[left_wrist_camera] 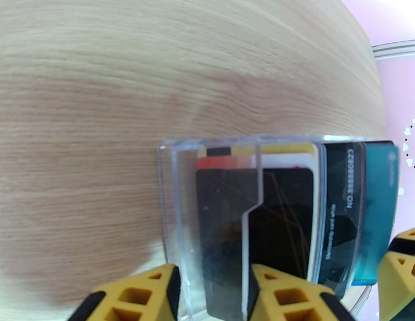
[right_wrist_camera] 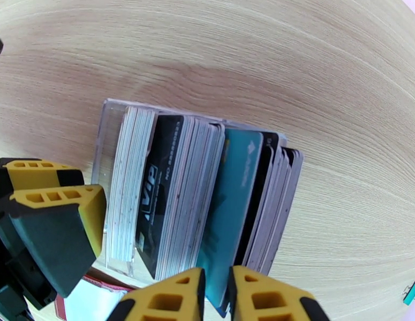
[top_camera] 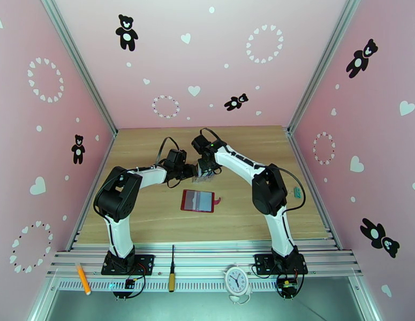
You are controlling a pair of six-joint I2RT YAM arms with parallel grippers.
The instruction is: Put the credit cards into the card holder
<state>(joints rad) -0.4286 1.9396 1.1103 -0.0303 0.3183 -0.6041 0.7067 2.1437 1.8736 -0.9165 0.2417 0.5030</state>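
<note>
Right wrist: right fingers (right_wrist_camera: 167, 302) at teal card (right_wrist_camera: 232, 199), pinch unclear; left fingers (right_wrist_camera: 57, 209) pinch rack (right_wrist_camera: 112, 111).

Top view: the clear plastic slotted rack (top_camera: 203, 179), near the counter's middle, is largely covered by the left hand (top_camera: 193, 171) and right hand (top_camera: 208, 168); its contents cannot be made out. A small green item (top_camera: 296, 192) by the counter's right edge is too small to identify.

Left wrist view: the rack's lower part and the left fingers (left_wrist_camera: 137, 298) run off the bottom edge. Lettering on the black plastic card (left_wrist_camera: 341, 209) is partly readable.

Right wrist view: the dark-red folding wallet (right_wrist_camera: 108, 283) is a sliver, the rest behind the left hand and rack. Whether the right hand pinches the teal plastic card (right_wrist_camera: 234, 199) cannot be judged.
</note>
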